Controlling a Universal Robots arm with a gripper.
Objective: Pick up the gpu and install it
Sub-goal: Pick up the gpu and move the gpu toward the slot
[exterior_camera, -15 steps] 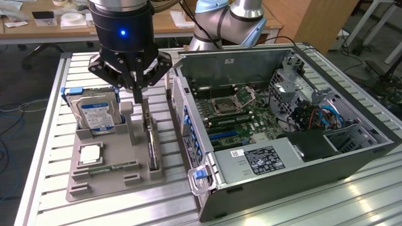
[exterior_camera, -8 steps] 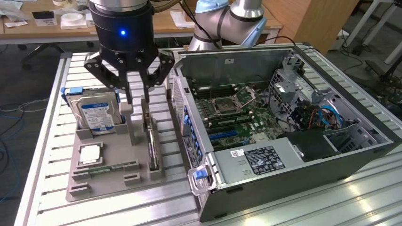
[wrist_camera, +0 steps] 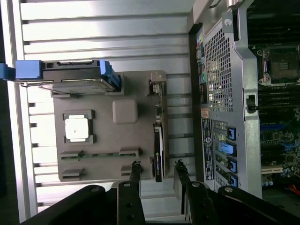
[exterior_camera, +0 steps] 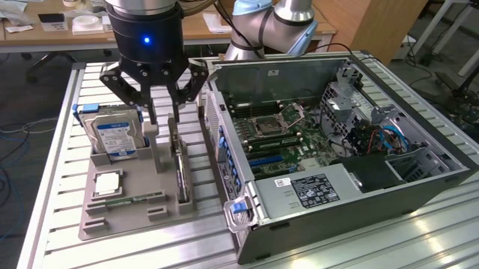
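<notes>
Slatted metal table [exterior_camera: 419, 241], gpu [exterior_camera: 180, 174] upright

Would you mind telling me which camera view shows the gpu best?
The exterior view. There the gpu stands on edge in the gray holder, so its length, its height and part of its dark side are visible. The wrist view looks straight down on the gpu and gives just its thin top edge.
</notes>
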